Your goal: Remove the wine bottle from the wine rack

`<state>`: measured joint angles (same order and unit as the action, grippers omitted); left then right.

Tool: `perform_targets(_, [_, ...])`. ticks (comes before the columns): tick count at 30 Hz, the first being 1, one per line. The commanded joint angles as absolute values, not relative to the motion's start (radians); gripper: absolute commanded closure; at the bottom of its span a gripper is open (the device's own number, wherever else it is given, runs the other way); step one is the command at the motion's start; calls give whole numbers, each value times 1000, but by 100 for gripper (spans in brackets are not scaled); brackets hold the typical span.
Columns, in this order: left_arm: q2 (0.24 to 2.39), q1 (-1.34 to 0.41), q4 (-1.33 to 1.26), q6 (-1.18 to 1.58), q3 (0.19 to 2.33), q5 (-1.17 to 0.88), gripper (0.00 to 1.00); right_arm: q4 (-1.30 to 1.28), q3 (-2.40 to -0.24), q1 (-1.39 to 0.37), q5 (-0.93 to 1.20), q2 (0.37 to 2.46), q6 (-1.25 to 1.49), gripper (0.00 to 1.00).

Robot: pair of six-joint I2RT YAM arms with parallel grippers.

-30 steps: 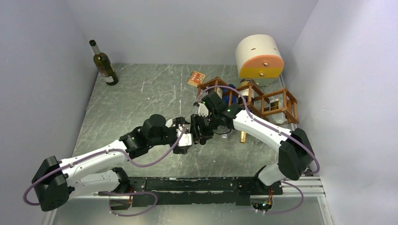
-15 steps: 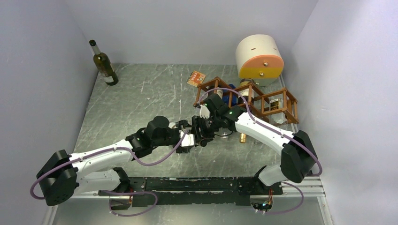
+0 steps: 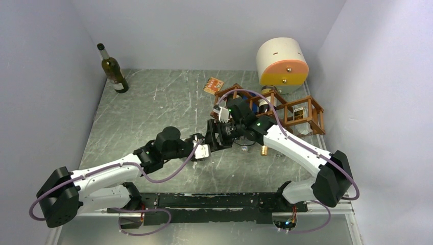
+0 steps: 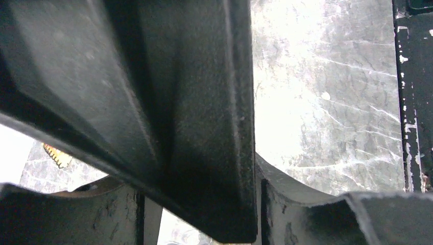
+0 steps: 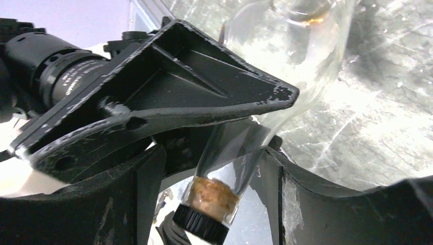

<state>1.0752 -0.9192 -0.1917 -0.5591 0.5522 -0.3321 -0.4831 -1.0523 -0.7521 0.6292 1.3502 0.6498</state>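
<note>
1. Handing the wine bottle [image 5: 291, 51] between the arms is the step, I judge: its corked neck lies between the fingers of the right pincer [image 5: 212, 171], which stand apart around it.
2. The left pincer [image 3: 212, 139] lays one finger across that neck; whether it clamps, I cannot tell. It should grip firmly before the right one leaves.
3. The wine rack [image 3: 286, 109] stands just beyond, at 2 o'clock; carry the bottle toward 8 o'clock, clear of its bars.
</note>
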Motion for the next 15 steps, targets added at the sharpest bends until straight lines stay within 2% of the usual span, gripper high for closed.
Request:
perform_targets(1, [1051,-925,-178,-523,544,-337,59,-324,-1086,-767,726,1282,701,27])
perform_targets(6, [1016,-925,-164,-497,551,-321,61,-225,-1082,-768,744,1251,727,16])
perform_targets(9, [1004,-925,-152,-487,554,-306,65,-175,-1075,-768,748,1246,749,15])
perform_targets(12, [985,-925,-140,-469,556,-286,76,-279,-1130,-766,616,1225,690,14])
perform_targets(15, [954,-925,-148,-448,547,-247,88,-415,-1210,-746,421,1158,635,5])
